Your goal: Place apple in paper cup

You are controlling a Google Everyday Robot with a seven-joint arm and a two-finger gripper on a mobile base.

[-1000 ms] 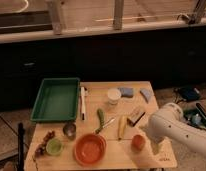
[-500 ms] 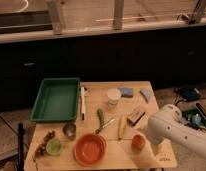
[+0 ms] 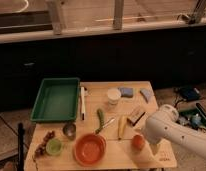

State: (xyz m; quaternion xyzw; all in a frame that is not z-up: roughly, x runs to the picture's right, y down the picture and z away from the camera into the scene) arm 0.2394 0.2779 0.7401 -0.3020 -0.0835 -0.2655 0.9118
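Apple (image 3: 138, 142), small round orange-red fruit, lay near the wooden table's (image 3: 121, 156) front edge just beside the gripper (image 3: 147, 141), which was open and not holding it; a centred hold and a high carry over the yellow banana (image 3: 121, 127) to the cream-white paper cup (image 3: 114, 95) seemed advisable.

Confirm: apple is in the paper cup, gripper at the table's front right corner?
No. In the camera view the apple lies on the table near the front edge, apart from the paper cup further back. The gripper is at the front right corner, beside the apple.
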